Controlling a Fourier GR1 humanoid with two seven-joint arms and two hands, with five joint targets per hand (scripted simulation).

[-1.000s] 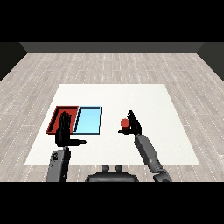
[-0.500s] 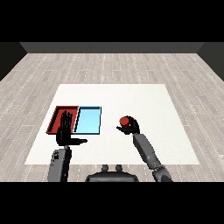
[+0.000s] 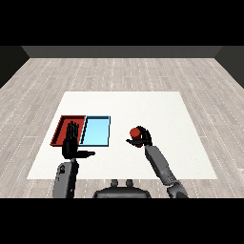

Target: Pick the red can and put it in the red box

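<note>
Listing contents, largest to smallest:

Table point(image 3: 157, 107): white, flat, matte, rectangular; set on a grey plank floor.

Light blue tray point(image 3: 96, 131): shallow rectangle with a low rim, smooth; lies touching the red tray's right side.

Red tray point(image 3: 61, 127): same shallow shape, dark red walls; leftmost of the pair, its near part hidden behind the left hand. Destination for the can.

Left hand point(image 3: 71, 145): black, fingers straight and upright, thumb out sideways; holds nothing, hovers over the red tray's near edge.

Right hand point(image 3: 142, 139): black, fingers curled round the red can, right of both trays.

Red can point(image 3: 135, 132): small smooth cylinder, apparently upright; only its top shows above the fingers.

Key relation: red tray lies to the left of the can-holding hand, beyond the blue tray; judged next move is a leftward carry across the blue tray.
</note>
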